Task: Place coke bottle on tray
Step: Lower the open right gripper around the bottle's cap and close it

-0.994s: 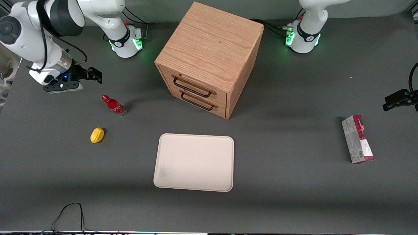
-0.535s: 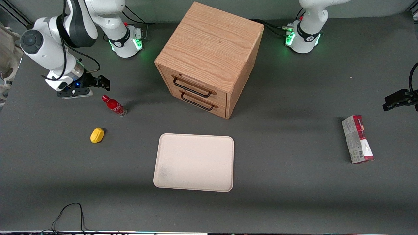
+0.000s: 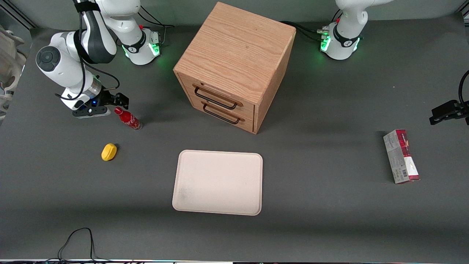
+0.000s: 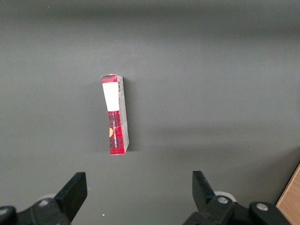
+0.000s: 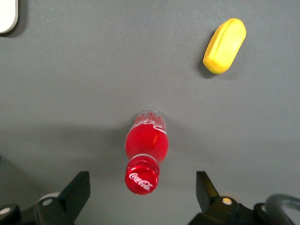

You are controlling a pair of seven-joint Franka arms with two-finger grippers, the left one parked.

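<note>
Standing upright on the dark table, the coke bottle sits toward the working arm's end, red cap up, well apart from the tray, which lies flat nearer the front camera, in front of the wooden drawer cabinet. The gripper hangs just beside and above the bottle cap, on the side farther from the front camera; in the right wrist view its fingers are spread wide with the cap between them, no contact visible, nothing gripped. Yellow lemon-shaped object lies near the bottle, nearer the front camera, also seen in the wrist view, apart from the bottle. Nothing lies on the table between bottle and tray; tray surface bare apart from a faint grey smudge, and a corner of it shows in the wrist view. Cabinet has two drawers with dark handles, both closed. A red-and-grey carton box lies toward the parked arm's end, well apart from everything, also seen in the left wrist view. A black cable loops at the table edge nearest the camera. Versus half a second ago: the gripper has dropped and shifted closer to the bottle, now right by the cap; a second ago it was higher and further off. Bottle, lemon, tray, box unmoved.
</note>
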